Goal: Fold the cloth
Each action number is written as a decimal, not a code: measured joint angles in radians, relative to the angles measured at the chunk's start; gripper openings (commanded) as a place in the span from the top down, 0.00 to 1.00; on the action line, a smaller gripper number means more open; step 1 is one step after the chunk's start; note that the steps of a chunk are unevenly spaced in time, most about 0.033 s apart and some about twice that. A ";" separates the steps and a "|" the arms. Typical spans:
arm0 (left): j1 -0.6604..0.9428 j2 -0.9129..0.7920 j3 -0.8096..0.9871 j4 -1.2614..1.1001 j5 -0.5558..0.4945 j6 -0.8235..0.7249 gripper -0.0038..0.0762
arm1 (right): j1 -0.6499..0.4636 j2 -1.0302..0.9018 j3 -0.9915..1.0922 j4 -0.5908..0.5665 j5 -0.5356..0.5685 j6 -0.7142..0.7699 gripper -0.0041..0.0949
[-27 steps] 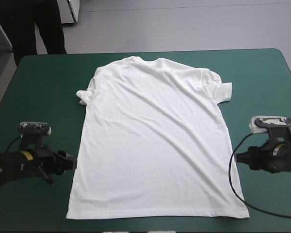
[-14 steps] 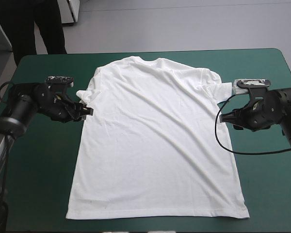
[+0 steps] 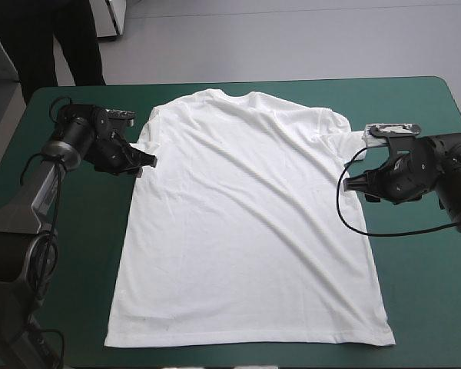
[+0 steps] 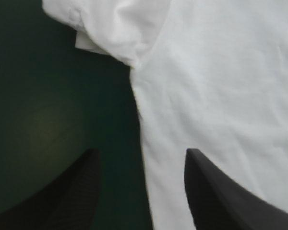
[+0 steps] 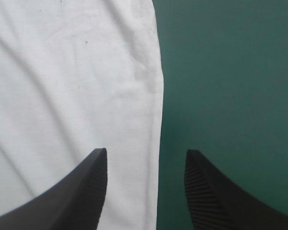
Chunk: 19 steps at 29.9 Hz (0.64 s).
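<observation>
The white T-shirt (image 3: 242, 223) lies spread flat on the teal-green cover, collar toward the far edge, hem near the front edge. My left gripper (image 3: 147, 162) is open at the shirt's left side just below the crumpled left sleeve (image 3: 132, 148). In the left wrist view the T-shirt (image 4: 216, 96) has its side edge running between my open fingers (image 4: 79, 191), with the sleeve (image 4: 110, 28) ahead. My right gripper (image 3: 356, 183) is open at the shirt's right side below the right sleeve (image 3: 352, 142). In the right wrist view the T-shirt (image 5: 72, 86) has its edge between the open fingers (image 5: 206, 191).
Bare teal-green cover (image 3: 77, 254) lies on both sides of the shirt and along the far edge (image 3: 415, 100). The shirt's hem (image 3: 246, 338) lies close to the table's front edge.
Both arms moved from beside the lower part of the shirt up toward the far end, then closed in on the shirt's sides near the sleeves. The shirt has not moved.
</observation>
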 measured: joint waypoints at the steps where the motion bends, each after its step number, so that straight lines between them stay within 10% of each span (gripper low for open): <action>1: 0.000 0.013 -0.008 0.006 -0.001 -0.003 0.48 | 0.000 0.000 0.000 0.000 -0.001 0.000 0.49; 19: 0.000 0.155 -0.026 0.006 -0.047 -0.008 0.54 | 0.000 0.001 0.000 0.000 -0.013 0.000 0.55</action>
